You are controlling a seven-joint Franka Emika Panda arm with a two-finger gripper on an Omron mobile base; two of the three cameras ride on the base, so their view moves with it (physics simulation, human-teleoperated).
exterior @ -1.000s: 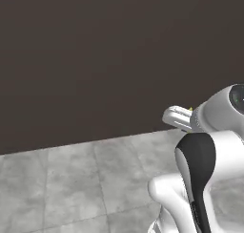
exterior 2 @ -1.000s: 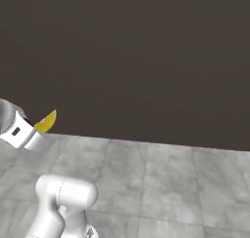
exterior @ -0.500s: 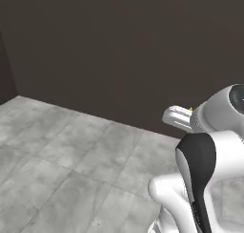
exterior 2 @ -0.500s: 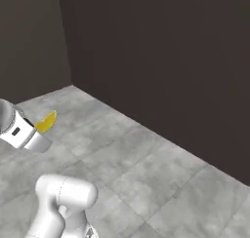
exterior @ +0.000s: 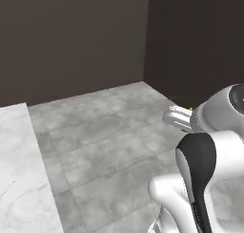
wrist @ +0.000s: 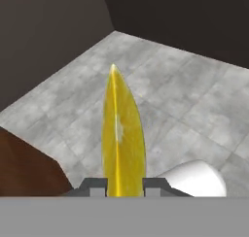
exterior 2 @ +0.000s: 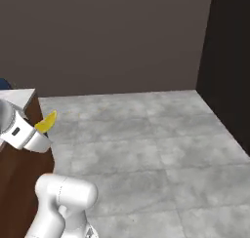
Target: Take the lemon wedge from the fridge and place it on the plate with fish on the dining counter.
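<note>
Hand view: my gripper (wrist: 124,184) pinches the lemon wedge (wrist: 123,139) at bottom centre, tip pointing up over grey floor tiles (wrist: 185,95). In the left base view the white marble tabletop (exterior: 19,179) fills the lower left, its edge bordering open floor. Dark walls (exterior 2: 107,37) meet in a corner at upper right.

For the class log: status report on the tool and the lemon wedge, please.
Tool shut on lemon wedge. Wedge held over grey tiled floor. White marble counter at left. Nothing in the way.
</note>
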